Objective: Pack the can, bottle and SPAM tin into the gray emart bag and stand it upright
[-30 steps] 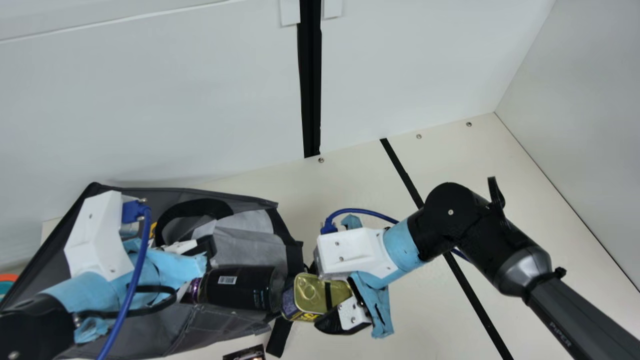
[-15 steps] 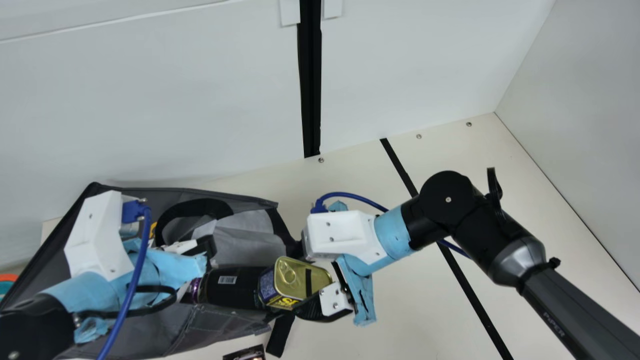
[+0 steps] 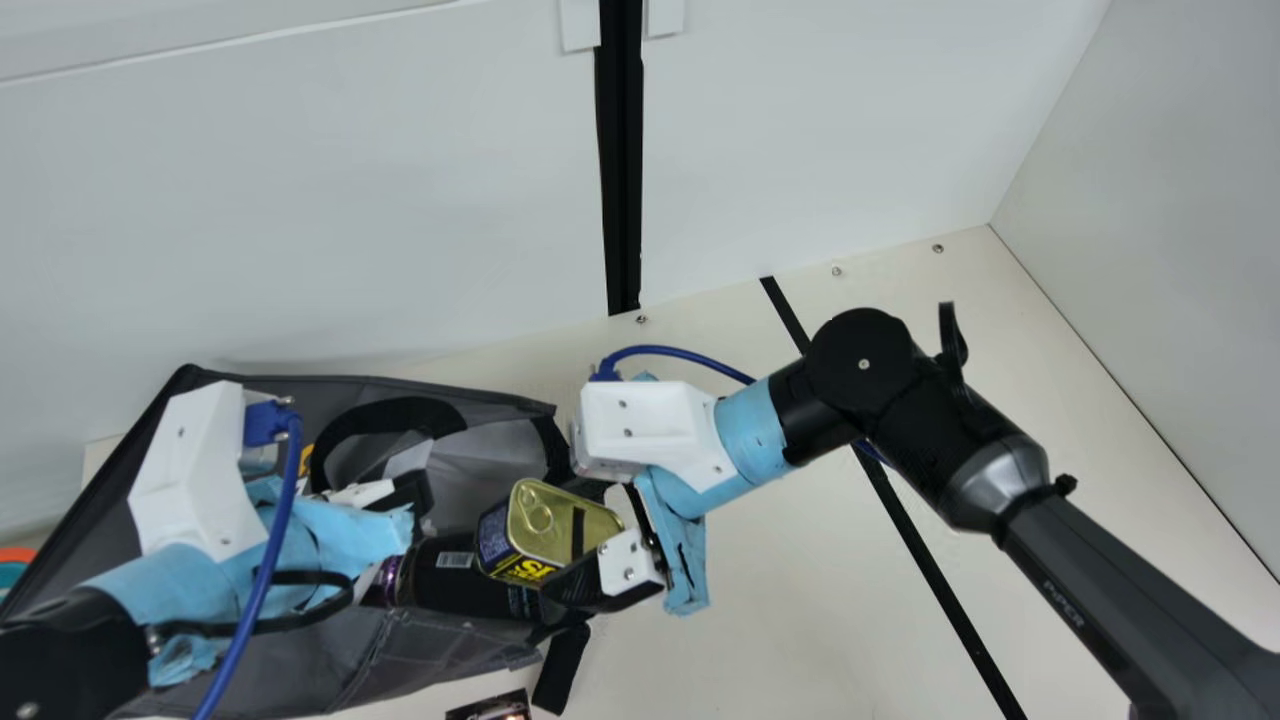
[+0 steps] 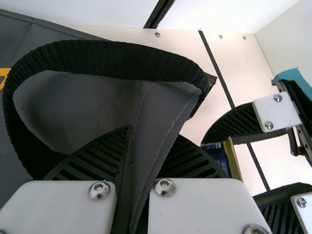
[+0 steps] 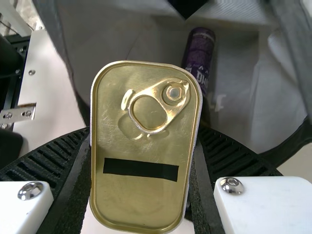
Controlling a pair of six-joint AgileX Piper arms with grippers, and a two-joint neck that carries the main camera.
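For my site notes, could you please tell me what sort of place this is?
Probably a robotics lab or test booth: plain white panels stand behind and beside the cream table, and my left arm and right arm extend over it.

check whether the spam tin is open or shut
The SPAM tin is shut: in the right wrist view, its gold lid looks unbroken and the pull ring lies against it.

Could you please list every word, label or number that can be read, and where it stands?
"PiPER": on the right arm.
SPAM tin: side print partly hidden or too small.
Black-and-purple container: print partly hidden; barcode digits too small.
Gray bag: yellow mark, too hidden.
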